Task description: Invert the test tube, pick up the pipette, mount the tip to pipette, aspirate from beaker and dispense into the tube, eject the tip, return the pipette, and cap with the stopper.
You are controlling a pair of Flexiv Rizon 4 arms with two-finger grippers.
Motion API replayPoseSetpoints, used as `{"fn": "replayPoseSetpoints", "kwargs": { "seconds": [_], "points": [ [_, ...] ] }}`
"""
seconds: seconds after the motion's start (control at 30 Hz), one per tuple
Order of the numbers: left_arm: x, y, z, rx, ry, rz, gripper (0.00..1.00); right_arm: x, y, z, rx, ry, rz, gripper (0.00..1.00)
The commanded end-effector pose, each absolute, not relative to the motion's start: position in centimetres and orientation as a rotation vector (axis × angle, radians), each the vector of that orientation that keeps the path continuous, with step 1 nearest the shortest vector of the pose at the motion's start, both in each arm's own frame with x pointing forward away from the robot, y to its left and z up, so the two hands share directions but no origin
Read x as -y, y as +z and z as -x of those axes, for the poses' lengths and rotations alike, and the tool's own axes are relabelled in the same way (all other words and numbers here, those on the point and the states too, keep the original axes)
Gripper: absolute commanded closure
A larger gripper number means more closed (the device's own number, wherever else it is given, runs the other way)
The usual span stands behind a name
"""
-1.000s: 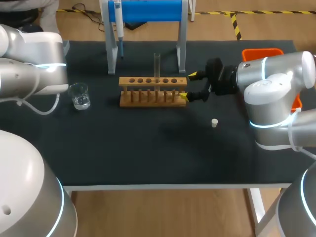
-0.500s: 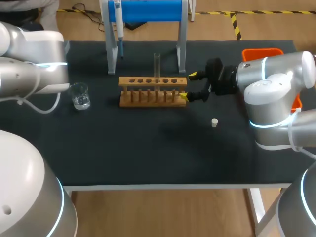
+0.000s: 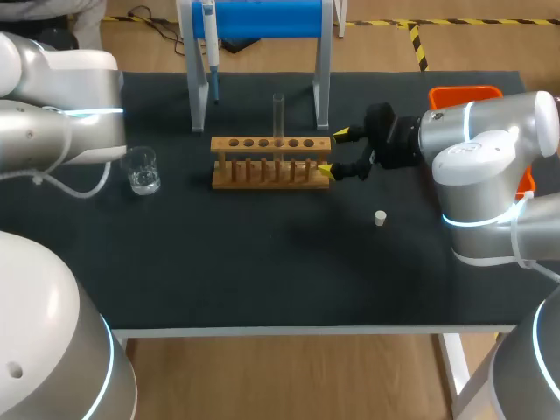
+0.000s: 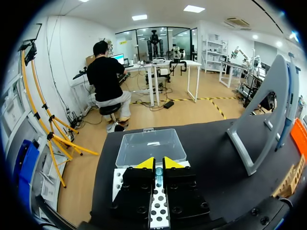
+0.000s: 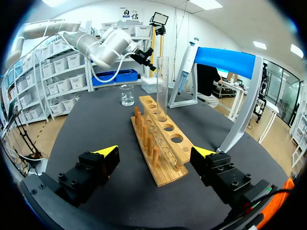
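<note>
A clear test tube (image 3: pixel 278 114) (image 5: pixel 161 81) stands upright in the wooden rack (image 3: pixel 271 162) (image 5: pixel 160 139). My right gripper (image 3: pixel 333 152) (image 5: pixel 156 155) is open at the rack's right end, its fingers straddling that end without touching it. The pipette (image 3: pixel 210 48) (image 5: pixel 187 62) (image 4: pixel 289 108) hangs on the blue-topped stand (image 3: pixel 262 17). A beaker (image 3: pixel 141 171) (image 5: pixel 127 95) sits left of the rack. A white stopper (image 3: pixel 380 218) lies on the mat. My left gripper (image 4: pixel 159 165) is shut above a white perforated tip tray (image 4: pixel 157 206); a small bluish ring shows in the slit.
A clear plastic box (image 4: pixel 151 146) sits just ahead of the left gripper, near the table's edge. An orange bin (image 3: pixel 464 93) is at the far right, behind my right arm. The stand's grey legs (image 3: pixel 322 83) rise close behind the rack.
My left arm has shifted slightly at the table's left edge. The right arm and everything on the table are as before.
</note>
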State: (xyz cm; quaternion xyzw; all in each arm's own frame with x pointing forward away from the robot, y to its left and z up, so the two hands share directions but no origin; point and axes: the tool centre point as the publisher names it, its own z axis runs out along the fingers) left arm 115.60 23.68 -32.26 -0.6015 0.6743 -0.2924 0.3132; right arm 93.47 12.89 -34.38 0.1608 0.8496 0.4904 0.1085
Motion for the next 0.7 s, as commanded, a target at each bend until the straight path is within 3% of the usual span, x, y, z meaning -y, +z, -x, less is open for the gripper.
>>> {"fn": "replayPoseSetpoints", "kwargs": {
  "seconds": [0.03, 0.4, 0.7],
  "points": [
    [-23.5, -31.5, -115.2, -1.775, -0.771, 1.578, 1.0, -12.8, -34.4, -93.5, -2.498, 1.445, -0.472, 0.0],
    [-22.3, -29.2, -113.9, -1.78, -0.769, 1.52, 1.0, -12.8, -34.4, -93.5, -2.498, 1.445, -0.472, 0.0],
    [-18.1, -25.5, -110.0, -1.98, -0.832, 1.299, 1.0, -12.8, -34.4, -93.5, -2.498, 1.445, -0.472, 0.0]
  ]
}}
